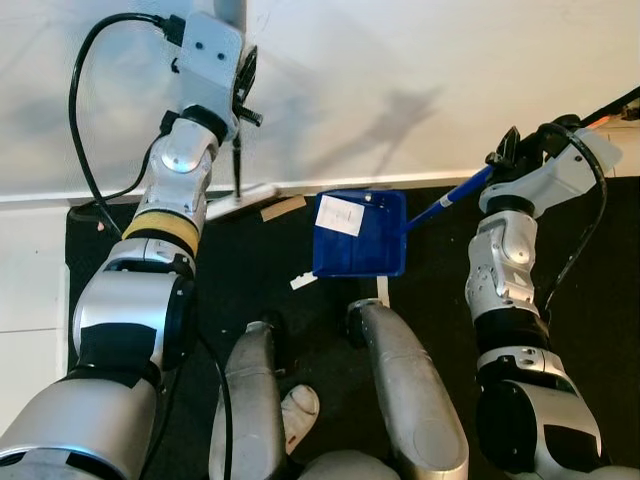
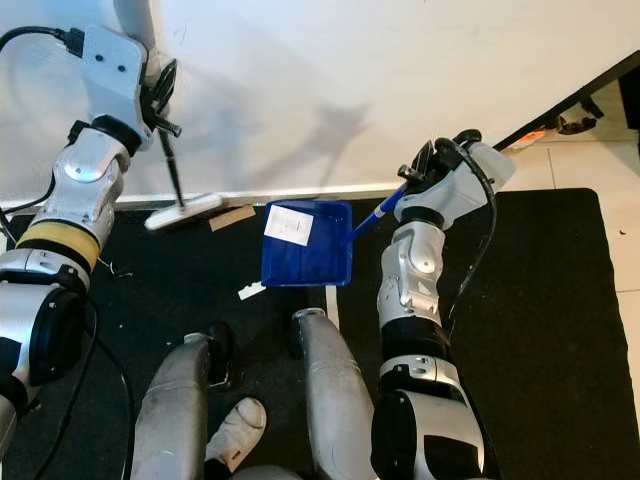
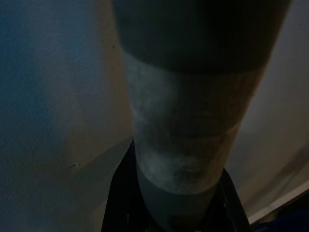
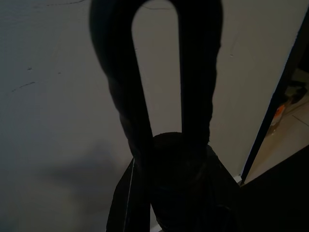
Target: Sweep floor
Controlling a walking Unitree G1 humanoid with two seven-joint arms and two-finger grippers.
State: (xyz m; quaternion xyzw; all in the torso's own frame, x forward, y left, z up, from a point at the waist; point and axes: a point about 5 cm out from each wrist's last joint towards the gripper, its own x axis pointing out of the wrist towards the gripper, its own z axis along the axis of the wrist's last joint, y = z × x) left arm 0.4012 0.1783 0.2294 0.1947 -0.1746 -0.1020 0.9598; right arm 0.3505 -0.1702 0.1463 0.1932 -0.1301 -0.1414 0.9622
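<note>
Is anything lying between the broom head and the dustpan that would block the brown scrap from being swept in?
Nothing visible does. The brown scrap lies on the dark mat by the wall, right next to the broom head, with bare mat between it and the blue dustpan. A white paper already sits in the pan.

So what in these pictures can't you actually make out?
- Top of the thin black broom handle: cut off by the right eye view's upper edge.
- Left hand: its finger closure is masked by the white wrist housing.
- White paper slip in the blue plastic dustpan: print too small to read.
- Left wrist view: dark, blurred by a grey cylinder close up.
</note>
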